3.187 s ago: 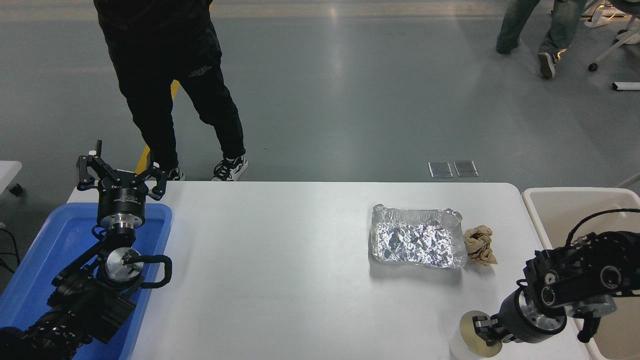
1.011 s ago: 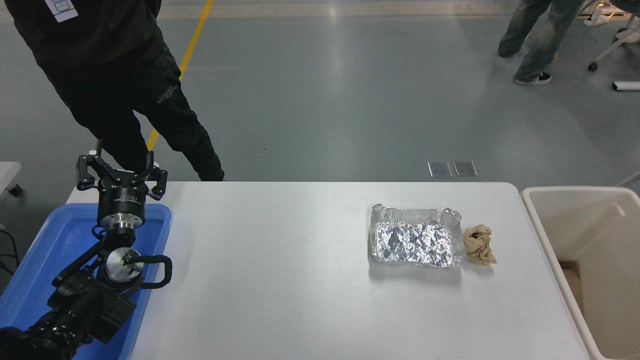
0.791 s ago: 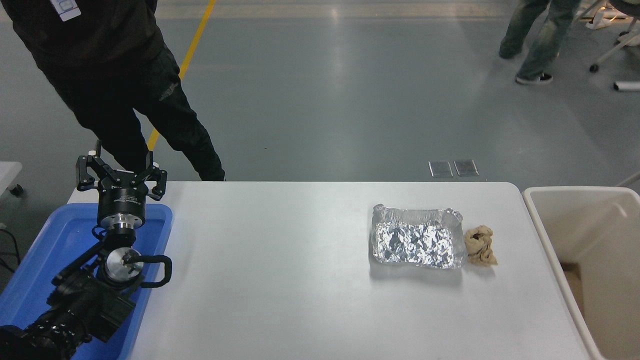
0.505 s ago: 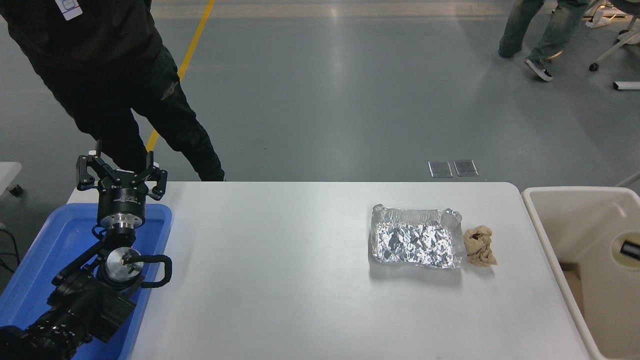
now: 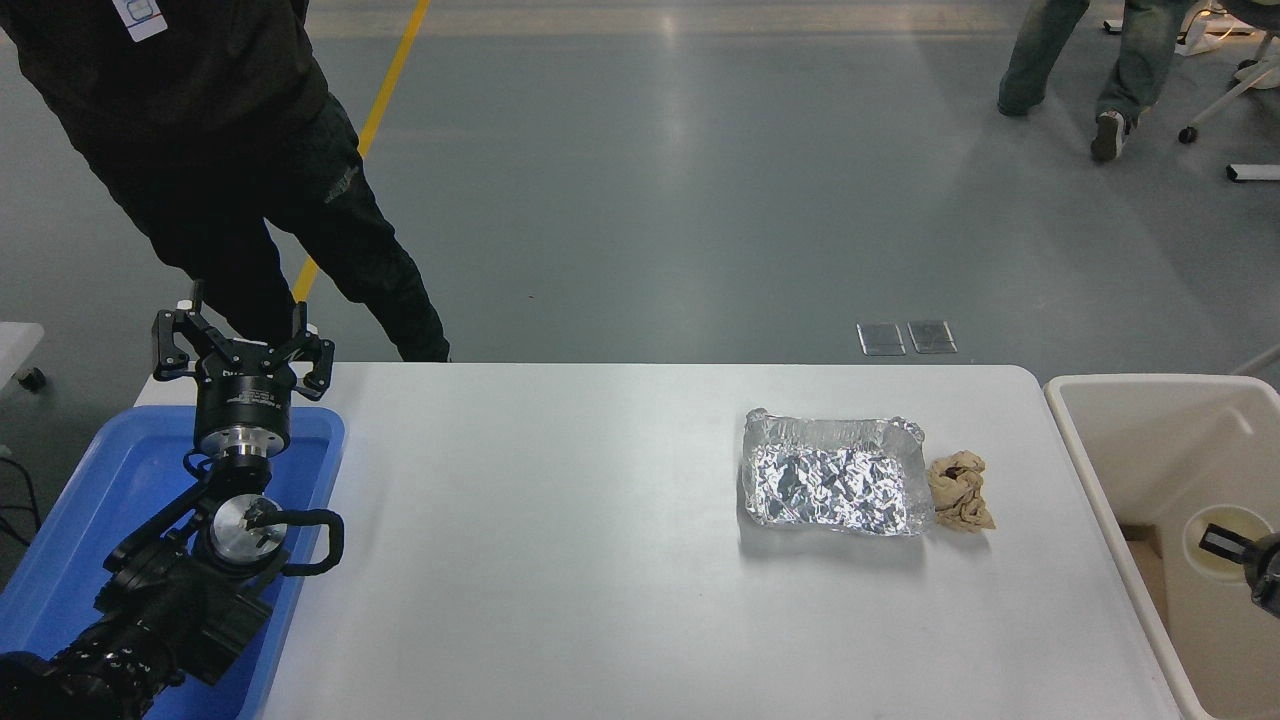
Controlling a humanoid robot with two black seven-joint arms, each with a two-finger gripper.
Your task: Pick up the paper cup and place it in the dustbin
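Observation:
The small white paper cup (image 5: 1222, 520), cream inside, hangs over the inside of the cream-beige dustbin (image 5: 1090, 470) at the table's right end. My right gripper (image 5: 1216, 541) comes in from the right edge and is shut on the cup's rim, with one black finger inside the cup. Most of the right arm is out of view. My left gripper (image 5: 240, 340) is open and empty, parked upright over the blue tray at the lower left.
A crumpled foil tray (image 5: 832, 486) lies on the white table (image 5: 560, 560), with a brown paper wad (image 5: 960, 492) touching its right side. A blue plastic tray (image 5: 110, 480) is at the left. A person in black (image 5: 230, 160) stands at the far left.
One second ago the cup and a black fingertip were already in view at the right edge. The cup came in from the right edge and has moved left and lower over the dustbin. The left arm has not moved.

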